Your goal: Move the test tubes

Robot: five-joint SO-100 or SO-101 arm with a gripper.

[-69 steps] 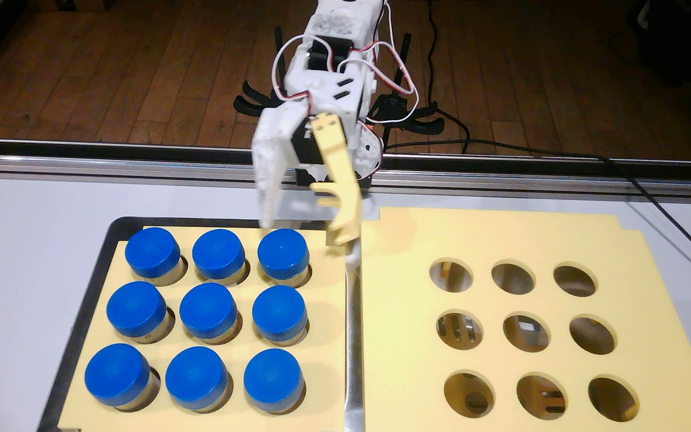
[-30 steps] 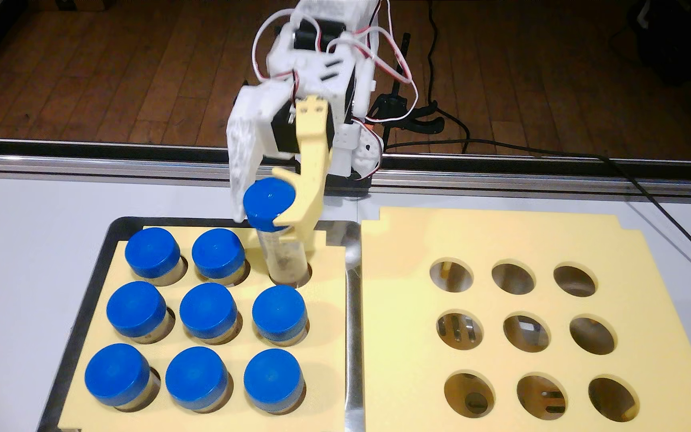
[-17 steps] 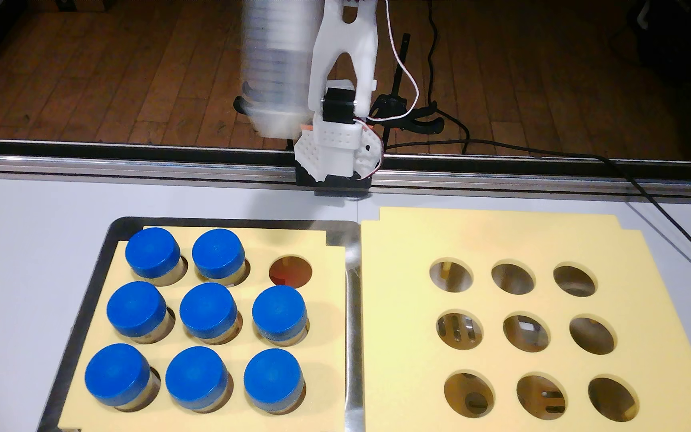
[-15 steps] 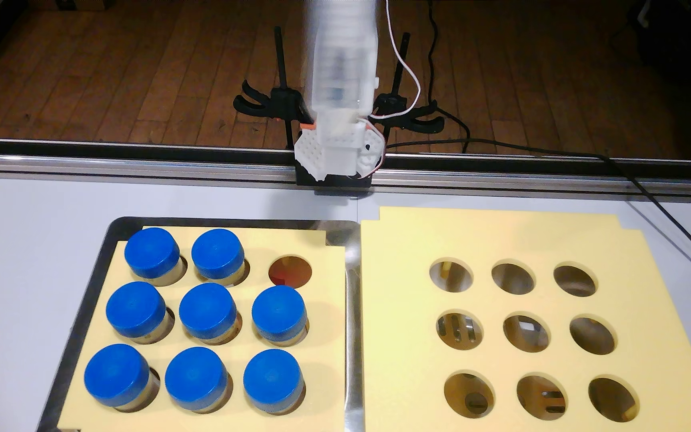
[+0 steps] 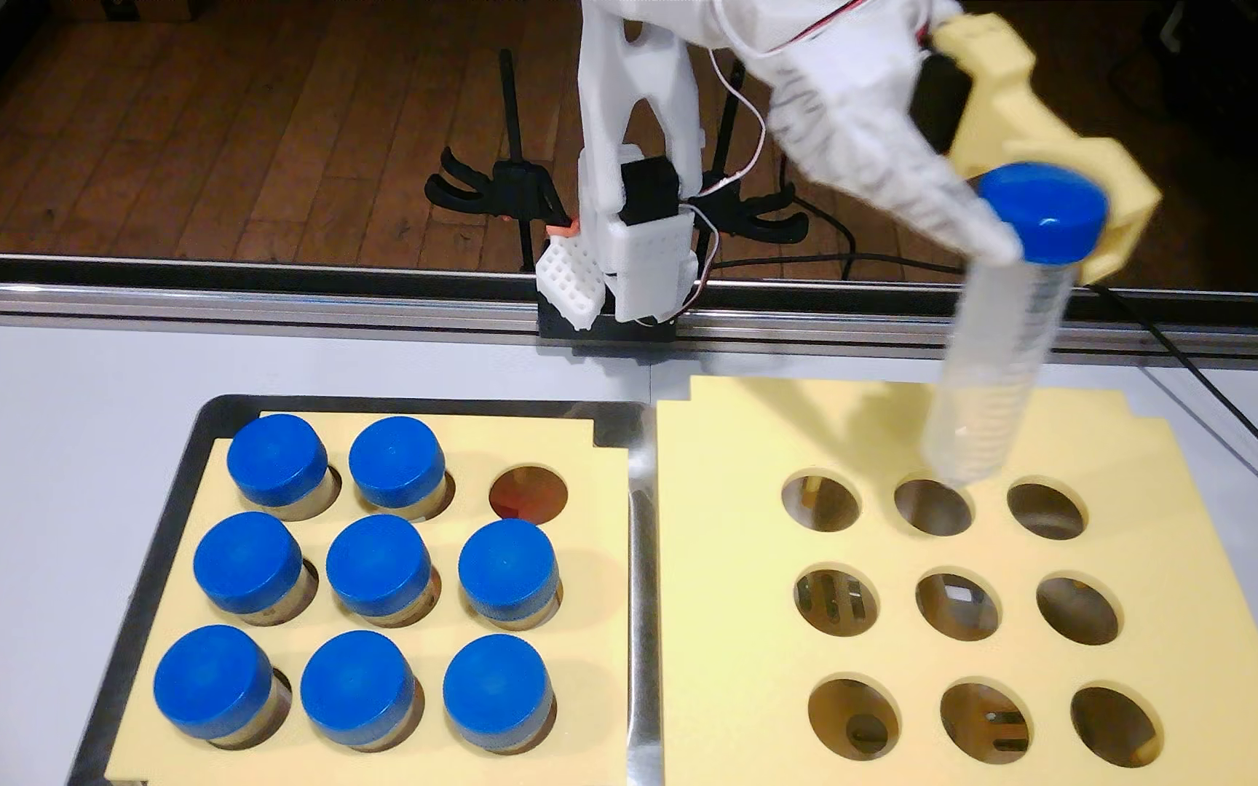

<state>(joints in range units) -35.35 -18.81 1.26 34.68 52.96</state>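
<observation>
Nearest the camera in the fixed view, a flat yellow rack (image 5: 603,604) with round holes sits inside a shiny metal tray (image 5: 641,574) on the left of a white table (image 5: 43,453). Eight clear plastic test tubes with wide round blue screw caps (image 5: 378,565) stand upright in its holes, filling the front row, the middle row and the two left places of the back row. The back right hole (image 5: 529,495) of that rack is empty.

Just beside the tray, on the right, lies a second flat yellow rack (image 5: 747,559) with nine round holes, all empty.

Farther back and higher, the two-finger gripper (image 5: 1042,227), one finger white and one yellow, is clamped on the blue cap of a ninth clear test tube (image 5: 989,378). This tube hangs in the air, tilted, its lower end blurred and seemingly just above the back middle hole (image 5: 932,508) of the right rack.

Beyond, the white arm base (image 5: 633,264) is fixed to a metal rail (image 5: 233,302) at the table's far edge, with dark wooden floor (image 5: 233,136) behind.
</observation>
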